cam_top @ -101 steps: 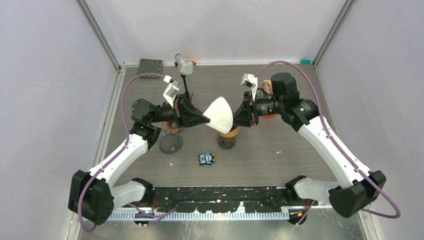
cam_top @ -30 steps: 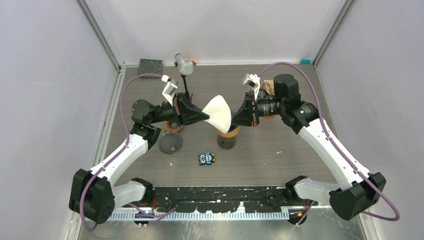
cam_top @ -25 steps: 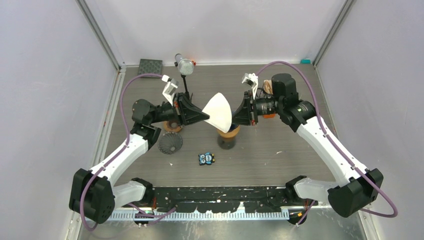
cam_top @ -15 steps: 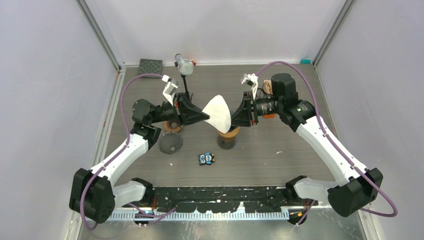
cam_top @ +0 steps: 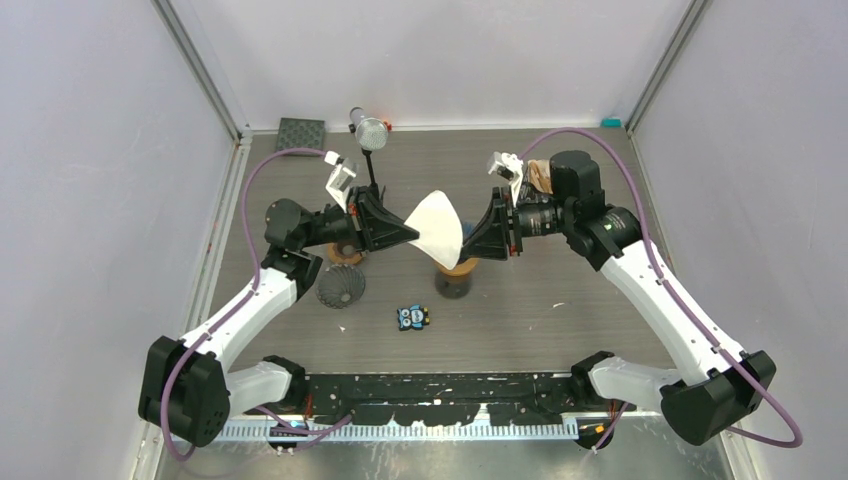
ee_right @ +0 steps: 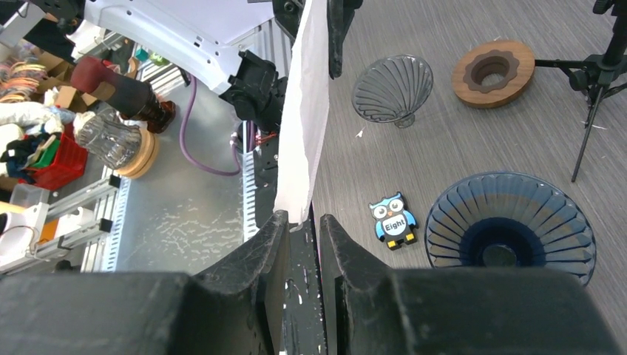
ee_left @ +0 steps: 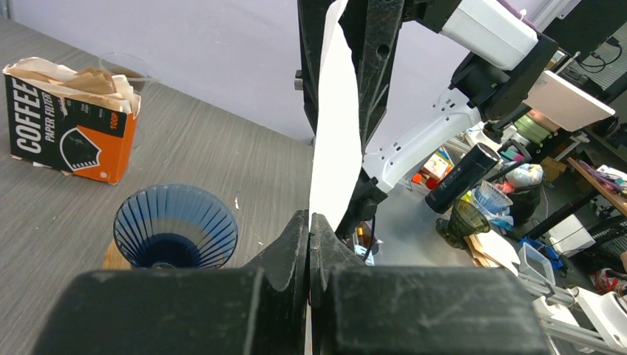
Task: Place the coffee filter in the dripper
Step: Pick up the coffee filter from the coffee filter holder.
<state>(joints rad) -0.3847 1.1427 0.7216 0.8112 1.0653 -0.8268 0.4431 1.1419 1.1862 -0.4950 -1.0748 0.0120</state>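
Nearest the arm bases, a small owl tag [cam_top: 411, 317] marked "Eight" lay flat on the grey bench [cam_top: 570, 310]. Just beyond it stood the blue ribbed dripper [ee_right: 510, 225], upright on a wooden collar and with nothing inside it. To its left, a grey dripper [cam_top: 341, 287] lay tipped on its side, with a wooden ring [ee_right: 494, 72] just behind that. The white coffee filter [cam_top: 437, 228] hung in the air over the blue dripper, stretched between the two arms and not in the cone. The left gripper [cam_top: 414, 238] reached in from the left with its jaws pressed together on the filter's pointed end; the left wrist view showed the paper rising edge-on from the shut fingertips [ee_left: 296, 225]. The right gripper [cam_top: 469, 246] faced it from the other side with its jaws spread a little. In the right wrist view the filter's rim sat in the gap between the fingers [ee_right: 275, 225], which did not clamp it, though whether the paper brushed one finger could not be told. Farther back on the right, an orange and black box of paper filters [ee_left: 70, 122] stood behind the right arm. A microphone [cam_top: 371, 132] on a thin stand rose near the back wall, and a black square pad [cam_top: 301, 131] lay in the far left corner.
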